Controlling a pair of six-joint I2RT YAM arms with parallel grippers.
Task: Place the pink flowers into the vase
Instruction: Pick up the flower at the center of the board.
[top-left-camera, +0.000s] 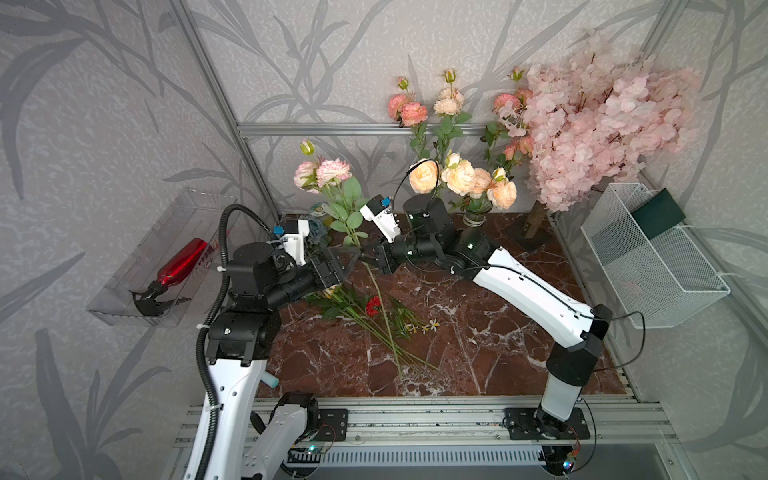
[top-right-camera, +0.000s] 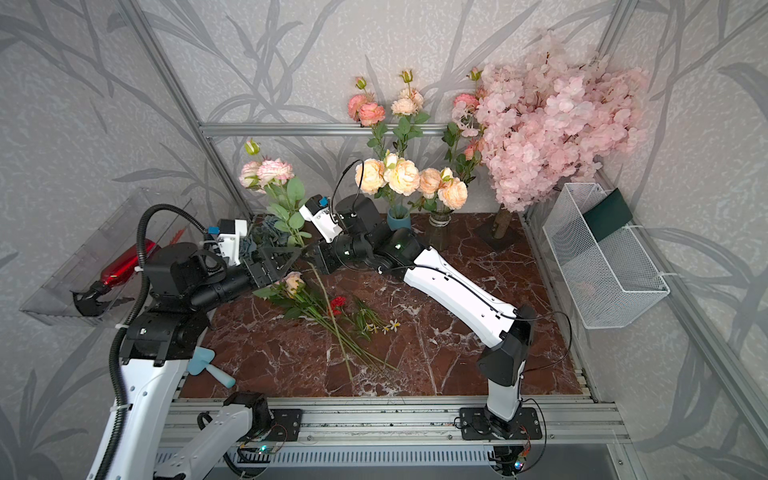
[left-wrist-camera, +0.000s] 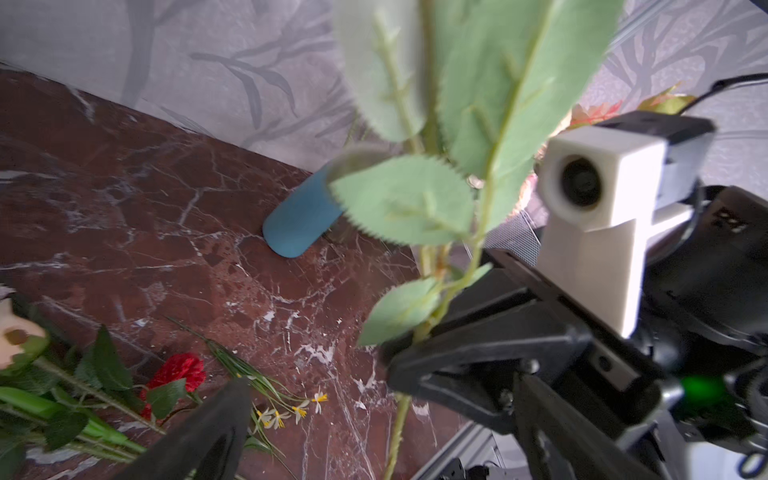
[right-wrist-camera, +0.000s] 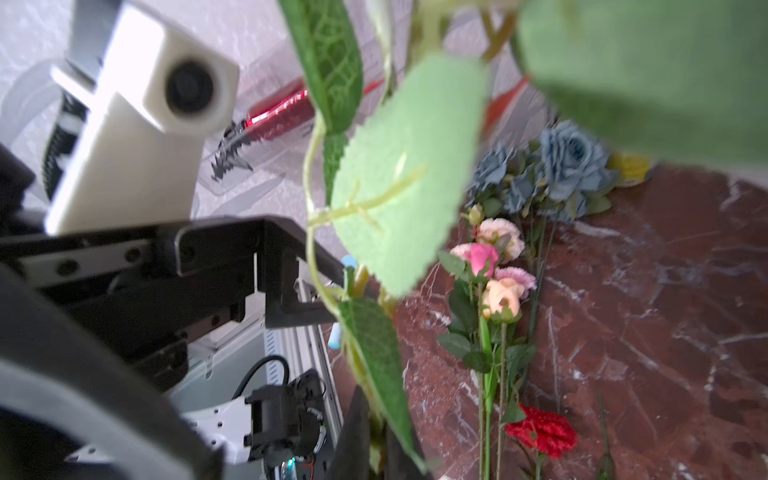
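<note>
The step in hand looks like a handover of one spray of the pink flowers (top-left-camera: 324, 172). It stands almost upright between the two arms, its heads high above the counter (top-left-camera: 478, 332) and its long stem slanting down toward the marble; whether the stem end touches, I cannot tell. The right gripper (top-left-camera: 368, 261) is closed tight on the stem below the lower leaves; the left gripper (top-left-camera: 350, 267) is spread fully wide and holds nothing.

I judge that the next move belongs to the right arm: the left arm draws clear, then the right arm carries the spray toward the back and lowers the stem end into a vase mouth without pushing the flowers that stand there. More pink sprays (top-right-camera: 293, 283) lie on the counter, so the task is not finished.

A top view shows the blue vase (top-right-camera: 398, 219) among the stems at the back. Only the left wrist view shows clearly the right fingers (left-wrist-camera: 457, 361) pinched on the stem; both wrist views show the left fingers (right-wrist-camera: 291, 309) standing apart.
</note>
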